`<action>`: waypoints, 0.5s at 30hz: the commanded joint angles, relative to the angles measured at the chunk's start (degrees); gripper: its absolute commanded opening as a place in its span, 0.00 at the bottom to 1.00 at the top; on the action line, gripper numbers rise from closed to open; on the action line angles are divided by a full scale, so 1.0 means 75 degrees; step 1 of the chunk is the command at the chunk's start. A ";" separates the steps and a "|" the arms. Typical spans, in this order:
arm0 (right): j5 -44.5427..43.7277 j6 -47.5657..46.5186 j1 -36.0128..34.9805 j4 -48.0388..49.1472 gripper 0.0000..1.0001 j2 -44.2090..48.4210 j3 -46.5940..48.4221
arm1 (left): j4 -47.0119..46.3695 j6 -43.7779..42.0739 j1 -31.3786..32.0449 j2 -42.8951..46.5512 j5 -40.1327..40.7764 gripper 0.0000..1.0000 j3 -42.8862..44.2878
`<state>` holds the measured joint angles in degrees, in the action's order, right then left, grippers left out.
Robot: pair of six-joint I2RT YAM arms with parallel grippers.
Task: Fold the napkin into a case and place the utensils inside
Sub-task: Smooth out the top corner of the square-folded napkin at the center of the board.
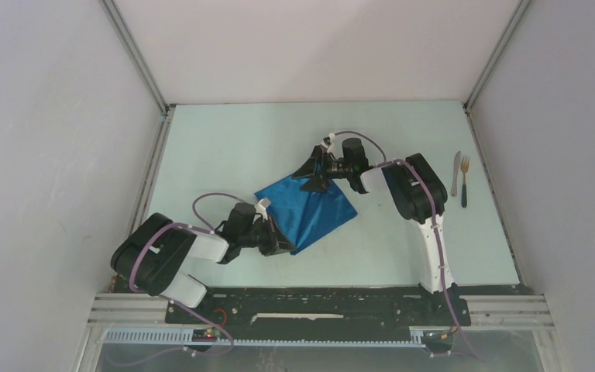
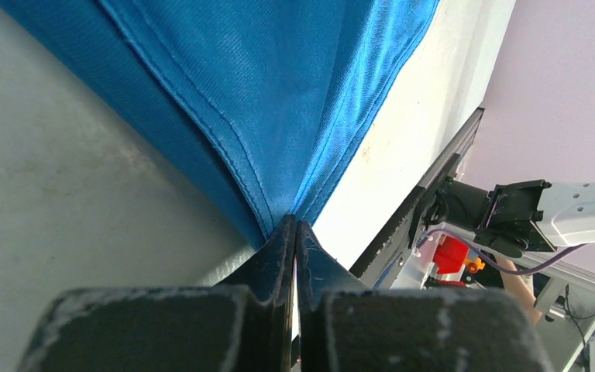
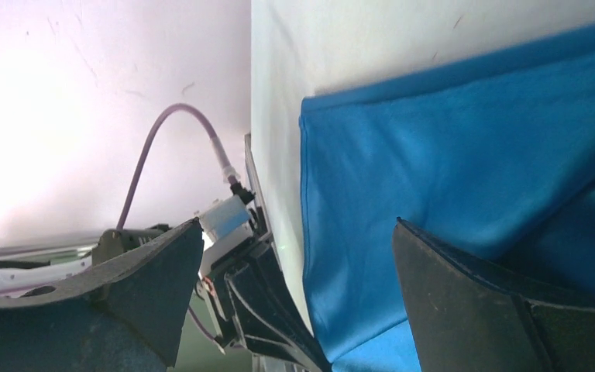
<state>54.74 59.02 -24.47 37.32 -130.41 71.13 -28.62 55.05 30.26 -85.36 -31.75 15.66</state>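
Checking all three views now and there's nothing legible. No lettering, brand, number or sign can be read on the napkin (image 1: 310, 211) or on the table (image 1: 225, 147).

Overhead view from behind — both wrist views close on the napkin (image 1: 307, 213)

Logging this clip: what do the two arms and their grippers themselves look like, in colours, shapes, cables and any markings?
The left arm and right arm match: bulky black joint housings, white links, a mauve cable looping along each. The left gripper and right gripper have matte black wedge-shaped fingers; the left's look dusty. No legible markings.
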 commanded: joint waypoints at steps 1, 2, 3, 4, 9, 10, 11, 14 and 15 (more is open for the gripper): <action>-0.0284 -0.0632 0.0302 -0.1034 1.00 -0.0338 0.0800 | -0.0131 0.0033 0.0043 -0.0173 -0.0085 0.03 -0.0210; -0.0292 -0.0769 0.0333 -0.1322 1.00 -0.0395 0.1040 | -0.0194 0.0051 0.0040 -0.0198 -0.0104 0.02 -0.0217; -0.0307 -0.0919 0.0352 -0.1591 1.00 -0.0463 0.1256 | -0.0236 0.0062 0.0040 -0.0226 -0.0113 0.03 -0.0215; -0.0306 -0.1014 0.0386 -0.1846 1.00 -0.0551 0.1476 | -0.0279 0.0085 0.0040 -0.0247 -0.0120 0.03 -0.0221; -0.0256 -0.1264 0.0518 -0.2479 1.00 -0.0874 0.2295 | -0.0504 0.0210 0.0043 -0.0345 -0.0227 0.03 -0.0215; -0.0247 -0.1312 0.0549 -0.2632 1.00 -0.0930 0.2481 | -0.0560 0.0227 0.0043 -0.0348 -0.0255 0.03 -0.0232; -0.0225 -0.1337 0.0590 -0.2733 1.00 -0.0990 0.2633 | -0.0607 0.0224 0.0042 -0.0355 -0.0271 0.03 -0.0239; -0.0221 -0.1399 0.0716 -0.3056 1.00 -0.1116 0.3099 | -0.0628 0.0168 0.0043 -0.0419 -0.0296 0.03 -0.0223; -0.0226 -0.1449 0.0779 -0.3234 1.00 -0.1147 0.3249 | -0.0637 0.0161 0.0043 -0.0460 -0.0319 0.03 -0.0216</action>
<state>54.00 51.55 -20.25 18.52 -137.53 90.67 -33.01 56.58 30.26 -87.46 -32.82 14.87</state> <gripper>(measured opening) 0.993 0.028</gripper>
